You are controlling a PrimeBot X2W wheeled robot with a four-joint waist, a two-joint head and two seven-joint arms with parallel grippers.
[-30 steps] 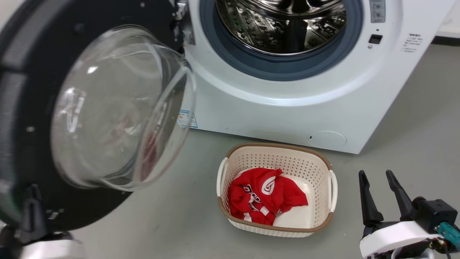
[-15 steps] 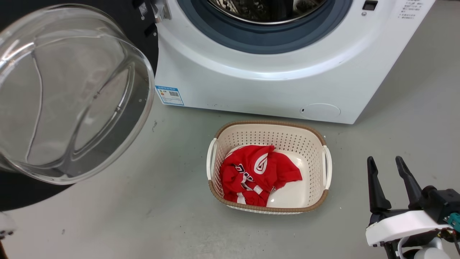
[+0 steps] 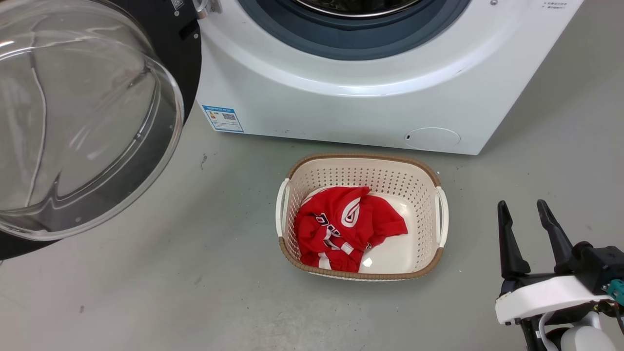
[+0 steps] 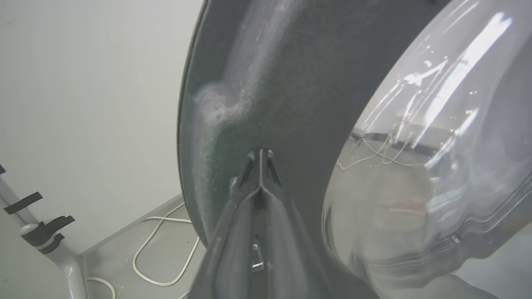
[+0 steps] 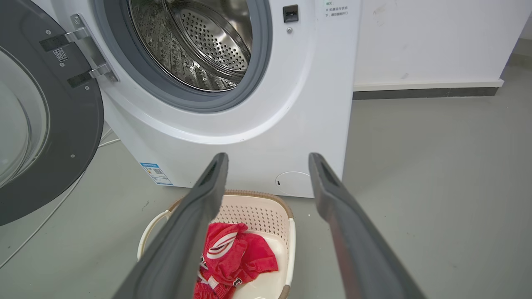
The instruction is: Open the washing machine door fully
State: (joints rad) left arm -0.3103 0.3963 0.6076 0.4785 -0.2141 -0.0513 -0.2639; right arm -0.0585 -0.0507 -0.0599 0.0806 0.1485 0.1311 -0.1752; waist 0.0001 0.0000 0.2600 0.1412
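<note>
The washing machine (image 3: 341,107) stands with its steel drum (image 5: 199,41) exposed. Its round black washing machine door (image 3: 187,48) is swung out to the left on a metal hinge (image 5: 89,52), with the clear glass bowl (image 3: 83,122) bulging toward me. In the left wrist view my left gripper (image 4: 260,155) is shut, its tips pressed against the door's black inner ring (image 4: 291,83) beside the glass. My right gripper (image 3: 521,204) hangs open and empty at the lower right, well clear of the machine; in the right wrist view its open fingers (image 5: 268,157) frame the machine's front.
A cream perforated basket (image 3: 360,163) holding a red garment (image 3: 348,224) sits on the grey floor in front of the machine. Behind the door, a white cable (image 4: 158,249) lies on the floor near a grey taped stand (image 4: 54,245). A white wall with a dark baseboard (image 5: 424,89) runs to the right.
The head camera has tilted down. The door has swung further from the machine, uncovering the blue sticker. The left gripper has left the head view; the right gripper stays open.
</note>
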